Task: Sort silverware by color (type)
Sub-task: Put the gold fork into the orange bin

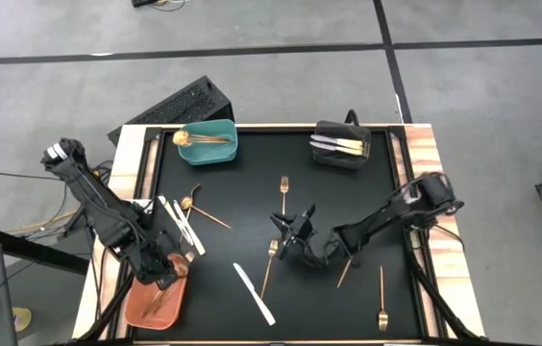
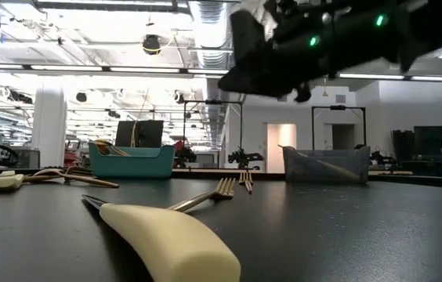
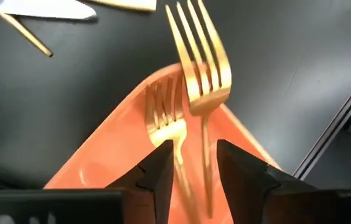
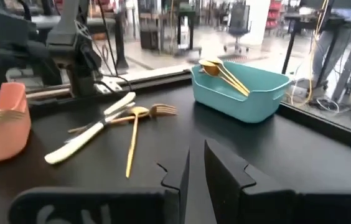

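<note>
Left gripper (image 3: 191, 165), lower left of the high view over the orange bin (image 3: 110, 152), fingers parted around a gold fork (image 3: 200, 68); handle runs lengthwise between them, tines outward.

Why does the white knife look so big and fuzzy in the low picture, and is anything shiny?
Low view: the white knife handle lies right against the camera, so it looks huge and soft. Ceiling lights glare behind it. Left wrist view: the gold fork gleams above the orange bin, slightly blurred.
</note>
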You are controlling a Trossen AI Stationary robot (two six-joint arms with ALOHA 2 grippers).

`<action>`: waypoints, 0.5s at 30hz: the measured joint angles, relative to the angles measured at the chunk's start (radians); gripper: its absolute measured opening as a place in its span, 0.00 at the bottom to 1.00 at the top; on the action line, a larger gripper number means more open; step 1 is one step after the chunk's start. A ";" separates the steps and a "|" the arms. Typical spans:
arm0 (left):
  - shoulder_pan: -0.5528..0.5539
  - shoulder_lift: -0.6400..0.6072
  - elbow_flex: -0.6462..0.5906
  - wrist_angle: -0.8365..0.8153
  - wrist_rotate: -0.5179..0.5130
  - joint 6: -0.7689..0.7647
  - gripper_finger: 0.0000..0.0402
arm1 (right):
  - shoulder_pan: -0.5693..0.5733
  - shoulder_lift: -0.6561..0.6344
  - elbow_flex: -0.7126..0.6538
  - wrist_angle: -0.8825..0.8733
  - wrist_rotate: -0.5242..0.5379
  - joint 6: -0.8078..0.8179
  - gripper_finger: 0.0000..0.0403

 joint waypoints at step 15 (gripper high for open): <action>0.056 -0.053 0.000 0.133 -0.541 0.240 0.28 | -0.286 -0.299 0.009 -1.094 -0.627 0.586 0.19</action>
